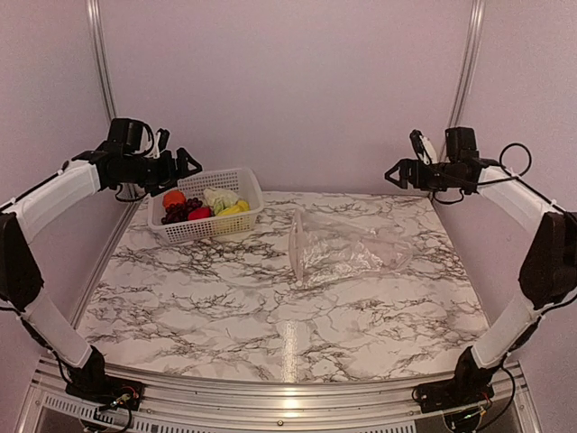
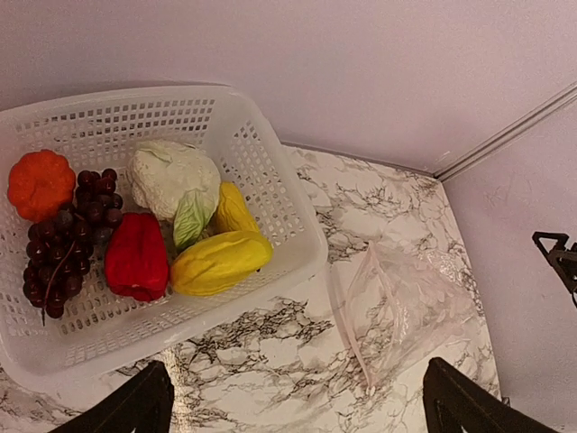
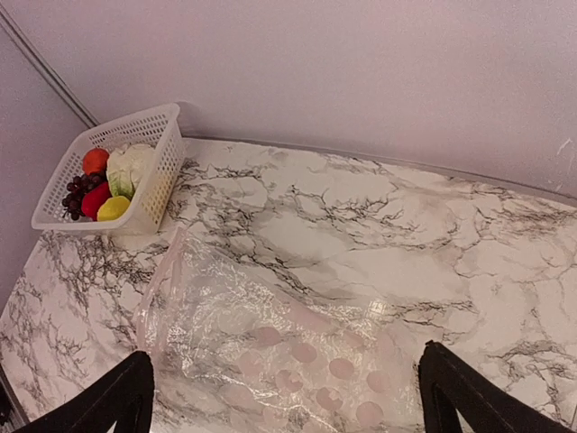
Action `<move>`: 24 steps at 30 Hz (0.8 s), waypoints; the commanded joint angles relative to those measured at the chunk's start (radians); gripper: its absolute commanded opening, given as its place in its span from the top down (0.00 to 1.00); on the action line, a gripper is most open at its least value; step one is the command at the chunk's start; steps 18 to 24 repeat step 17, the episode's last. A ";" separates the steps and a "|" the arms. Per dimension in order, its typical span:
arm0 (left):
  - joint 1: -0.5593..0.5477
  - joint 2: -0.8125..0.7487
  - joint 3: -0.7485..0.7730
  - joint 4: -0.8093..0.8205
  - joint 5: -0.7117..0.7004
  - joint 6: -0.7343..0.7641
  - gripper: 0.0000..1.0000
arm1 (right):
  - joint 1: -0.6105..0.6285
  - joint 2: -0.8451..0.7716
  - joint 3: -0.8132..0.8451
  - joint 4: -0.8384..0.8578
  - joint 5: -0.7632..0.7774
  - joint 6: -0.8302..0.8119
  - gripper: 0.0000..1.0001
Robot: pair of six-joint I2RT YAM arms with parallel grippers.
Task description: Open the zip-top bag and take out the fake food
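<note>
Left gripper (image 1: pixel 187 164): fingers spread wide, holding nothing; it hangs in the air just beside the far left corner of the white mesh basket (image 1: pixel 245 175). Right gripper (image 1: pixel 393 173): fingers likewise spread, holding nothing; raised near the far right of the marble table (image 1: pixel 198 307), well apart from the bag.

Zip-top bag (image 1: pixel 347 248): lies crumpled on the table, right of centre; zip strip (image 1: pixel 296 244) at its left end, turned toward the basket; whether the mouth is sealed I cannot tell.

Fake food (image 1: pixel 206 206): in the basket at the table's far left. Orange piece (image 2: pixel 41 183) and grapes (image 2: pixel 63 248) at one end; cauliflower (image 2: pixel 171 176) in the middle; red piece (image 2: pixel 135 257) touching a yellow piece (image 2: pixel 219 262); a second yellow piece (image 2: pixel 233 209) behind it.
</note>
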 commanded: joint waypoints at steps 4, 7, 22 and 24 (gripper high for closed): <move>0.013 -0.198 -0.178 -0.094 -0.164 0.063 0.01 | -0.008 -0.224 -0.158 -0.018 -0.070 0.026 0.01; 0.013 -0.256 -0.259 -0.111 -0.204 0.066 0.01 | -0.008 -0.313 -0.259 0.016 -0.090 0.034 0.01; 0.013 -0.411 -0.492 -0.037 -0.240 0.036 0.01 | -0.006 -0.570 -0.557 0.113 -0.089 0.073 0.01; 0.013 -0.411 -0.492 -0.037 -0.240 0.036 0.01 | -0.006 -0.570 -0.557 0.113 -0.089 0.073 0.01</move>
